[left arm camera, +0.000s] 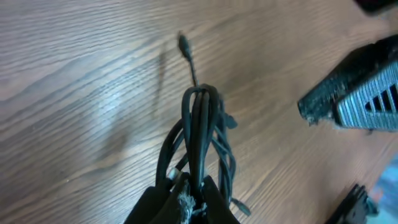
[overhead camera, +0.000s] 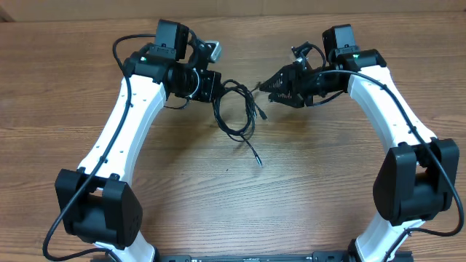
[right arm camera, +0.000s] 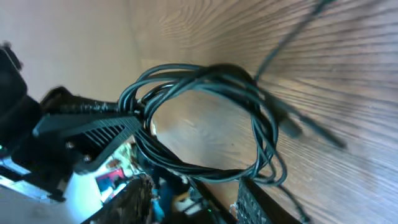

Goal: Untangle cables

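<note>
The cables (overhead camera: pixel 234 110) are thin black cords in a loose coil held above the wooden table, with one plug tail (overhead camera: pixel 259 161) trailing toward the front. My left gripper (overhead camera: pixel 213 86) is shut on the coil's left side. In the left wrist view several strands (left arm camera: pixel 200 124) run up from its closed fingers (left arm camera: pixel 194 200). My right gripper (overhead camera: pixel 263 87) is open just right of the coil. In the right wrist view the coil (right arm camera: pixel 249 106) hangs in front of its spread fingers (right arm camera: pixel 193 196), with strands crossing the gap between them.
The left gripper's finger (right arm camera: pixel 87 124) shows in the right wrist view, and the right gripper's ribbed finger (left arm camera: pixel 357 96) shows in the left wrist view. Both arms' white links flank the bare wooden table (overhead camera: pixel 240 204).
</note>
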